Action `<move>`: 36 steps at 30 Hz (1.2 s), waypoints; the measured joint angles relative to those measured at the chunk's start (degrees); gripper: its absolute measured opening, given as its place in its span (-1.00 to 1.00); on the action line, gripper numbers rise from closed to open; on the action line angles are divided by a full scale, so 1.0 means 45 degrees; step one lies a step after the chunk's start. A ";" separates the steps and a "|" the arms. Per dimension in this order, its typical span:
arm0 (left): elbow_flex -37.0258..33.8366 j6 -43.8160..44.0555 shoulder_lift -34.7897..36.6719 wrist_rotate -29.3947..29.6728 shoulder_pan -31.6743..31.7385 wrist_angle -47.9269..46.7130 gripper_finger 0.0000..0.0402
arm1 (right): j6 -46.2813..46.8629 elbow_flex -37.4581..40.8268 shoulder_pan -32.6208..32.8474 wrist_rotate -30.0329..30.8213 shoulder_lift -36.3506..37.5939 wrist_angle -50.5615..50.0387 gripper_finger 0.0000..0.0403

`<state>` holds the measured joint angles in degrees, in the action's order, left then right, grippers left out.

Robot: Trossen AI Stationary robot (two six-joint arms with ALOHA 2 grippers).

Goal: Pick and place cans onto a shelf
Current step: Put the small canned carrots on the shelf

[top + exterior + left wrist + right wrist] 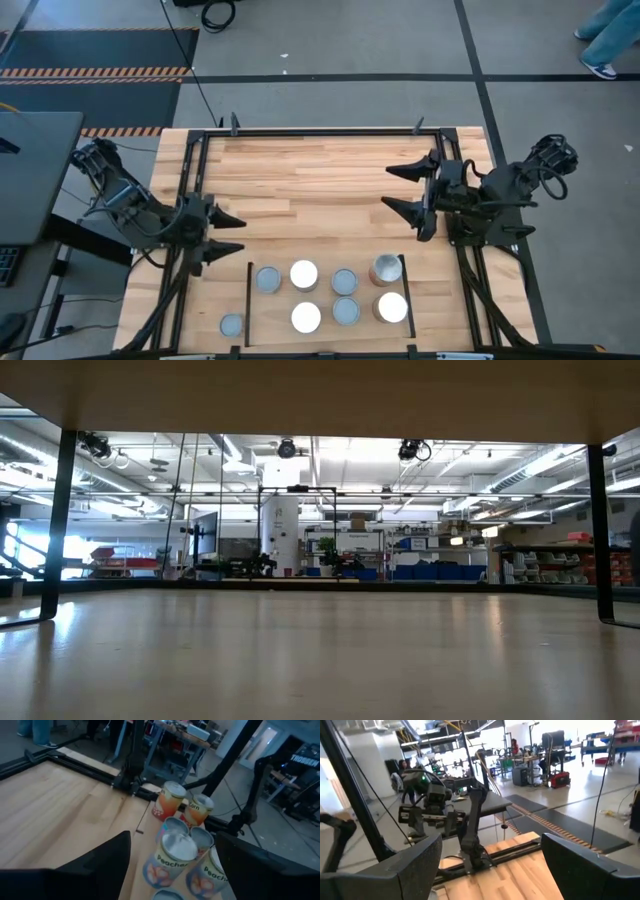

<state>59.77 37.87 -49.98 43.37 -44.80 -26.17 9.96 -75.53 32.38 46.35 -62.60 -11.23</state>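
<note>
Grey-topped and white-topped cans [306, 275] sit on the shelf [325, 325], ahead of my left gripper [232, 235], whose fingers gape wide and empty. My right gripper [400, 188], fingers spread wide, holds nothing; one can [231, 325] stands outside the rail.

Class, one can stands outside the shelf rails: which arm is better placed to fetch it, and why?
Left, probably. The stray can sits just outside the shelf's left rail, on the left hand's side of the table. The right hand is open too, but farther away, across the shelf.
</note>
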 joint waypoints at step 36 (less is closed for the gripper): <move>-0.0005 -0.4373 -0.0053 -0.1814 -0.0015 0.1477 0.46 | 0.0752 0.0005 0.0000 0.0000 -0.0054 0.0011 0.73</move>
<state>59.75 18.19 -50.22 35.21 -44.86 -19.52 13.34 -75.50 32.38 46.35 -62.85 -11.18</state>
